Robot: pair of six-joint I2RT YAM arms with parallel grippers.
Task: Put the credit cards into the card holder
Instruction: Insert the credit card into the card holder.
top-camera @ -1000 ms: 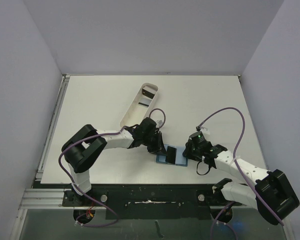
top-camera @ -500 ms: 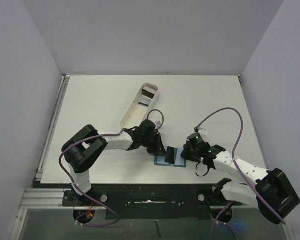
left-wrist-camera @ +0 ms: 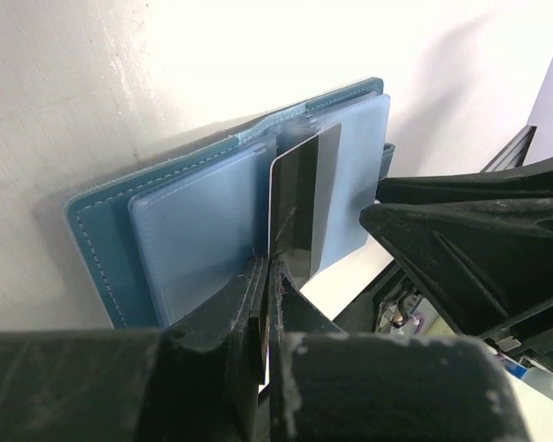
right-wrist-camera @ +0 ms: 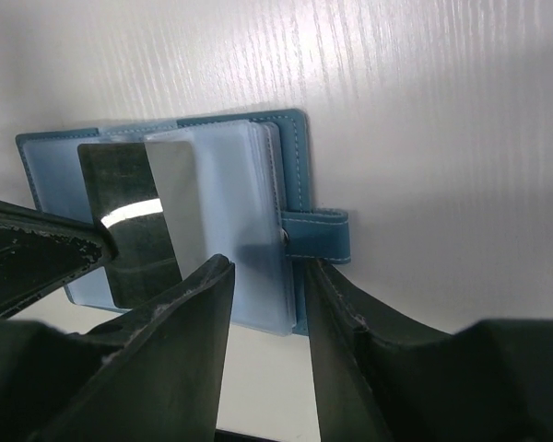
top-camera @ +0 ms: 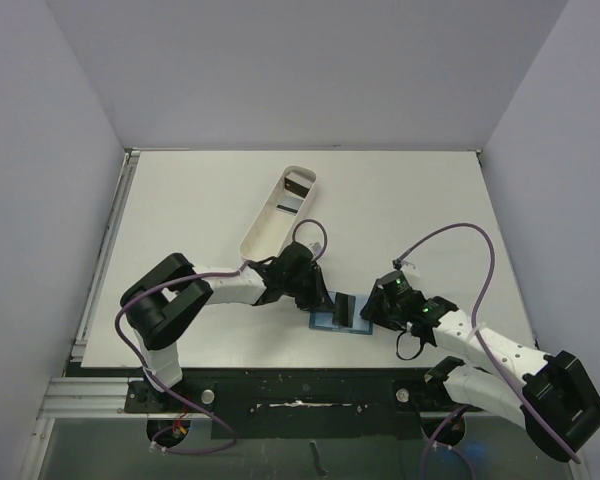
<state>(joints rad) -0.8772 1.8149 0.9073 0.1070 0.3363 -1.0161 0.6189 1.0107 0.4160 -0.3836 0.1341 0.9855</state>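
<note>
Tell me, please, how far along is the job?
Done: the card holder lies open. In hand: the left gripper pinches a dark card standing over its pockets; the right gripper stands open beside the snap tab. Left: seating this card, then what look like more cards in the white tray.

Both arms stretch inward and low, elbows bent, tips nearly meeting. The left tool (top-camera: 319, 297) has its jaws pinched tight on a dark card (left-wrist-camera: 304, 198). Facing it, the right tool (top-camera: 373, 308) holds its jaws apart, gripping nothing.
</note>
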